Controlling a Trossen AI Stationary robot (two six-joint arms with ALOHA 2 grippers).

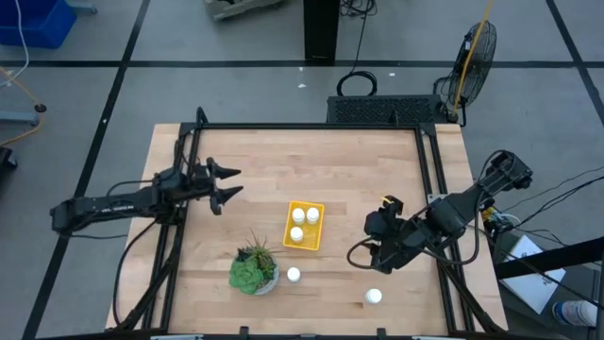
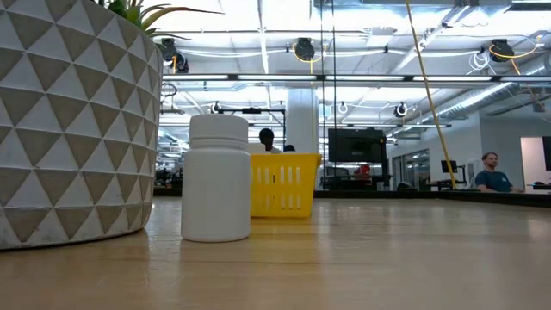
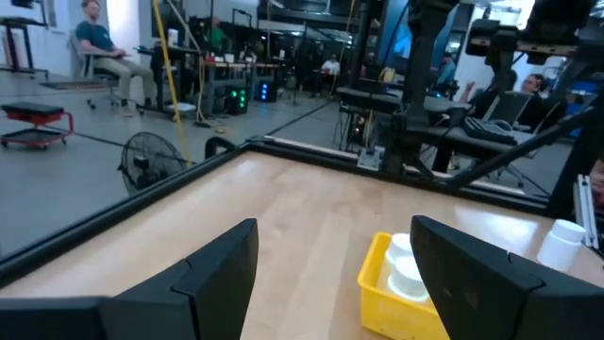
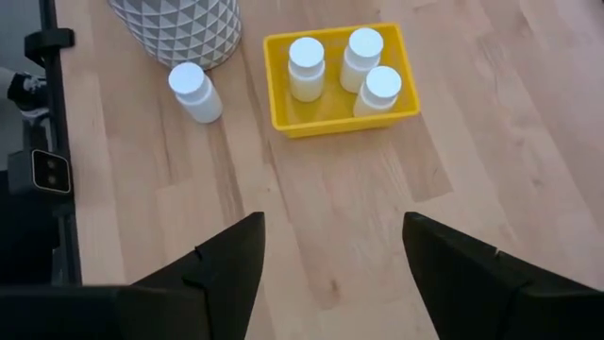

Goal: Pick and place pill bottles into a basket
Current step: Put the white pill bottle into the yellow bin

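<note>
The yellow basket (image 1: pixel 304 225) (image 4: pixel 340 80) stands mid-table with three white pill bottles (image 4: pixel 306 68) upright in it. Another pill bottle (image 1: pixel 293 275) (image 4: pixel 194 92) stands on the table beside the potted plant, and one more (image 1: pixel 375 296) stands near the front edge. My right gripper (image 1: pixel 366 247) (image 4: pixel 330 255) hovers open above the table to the right of the basket, slanting down toward it, with nothing between its fingers. My left gripper (image 1: pixel 226 184) (image 3: pixel 335 274) is open at the table's left, pointing level toward the basket (image 3: pixel 377 297).
A green plant in a white patterned pot (image 1: pixel 253 272) (image 2: pixel 77 120) stands at the front, left of the basket. A black frame (image 1: pixel 302 126) runs around the table's sides. Bare wood lies between my right gripper and the basket. People sit in the room beyond the table.
</note>
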